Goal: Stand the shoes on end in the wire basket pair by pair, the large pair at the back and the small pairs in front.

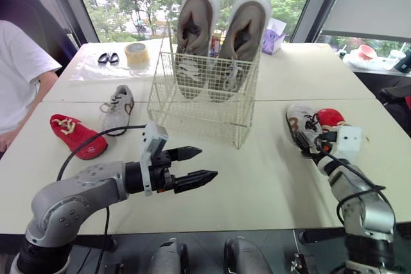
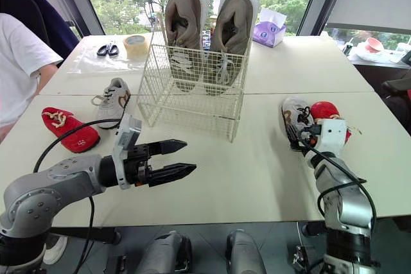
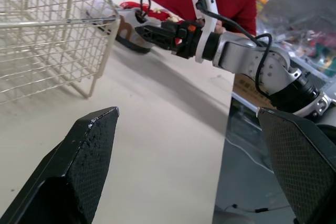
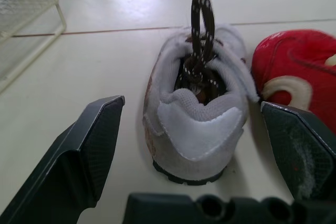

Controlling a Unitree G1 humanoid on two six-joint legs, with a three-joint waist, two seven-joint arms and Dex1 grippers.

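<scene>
On the left of the table (image 1: 270, 184), a red shoe (image 1: 77, 136) and a small grey shoe (image 1: 117, 108) lie flat near each other, well apart from either gripper. The left gripper (image 1: 207, 163) hovers over bare tabletop in front of the wire basket (image 1: 192, 110), fingers spread and holding nothing. The basket has the large pair (image 1: 218, 36) standing toe-down at its back, and the front half is free. On the right, the right gripper (image 4: 191, 107) is open wide at the heel of the second grey shoe (image 4: 195, 129). The second red shoe (image 4: 294, 72) lies just beside that one.

The step in hand looks to be picking up this grey shoe. To do it well, I'd say the fingers should reach further forward and clamp the firm sides of the heel rather than the soft collar. The outer finger must also slip into the narrow gap without dragging the red shoe along.

The grey shoe lies between the two fingers, heel toward the wrist and toe pointing away. As far as I can tell, neither finger touches it.
</scene>
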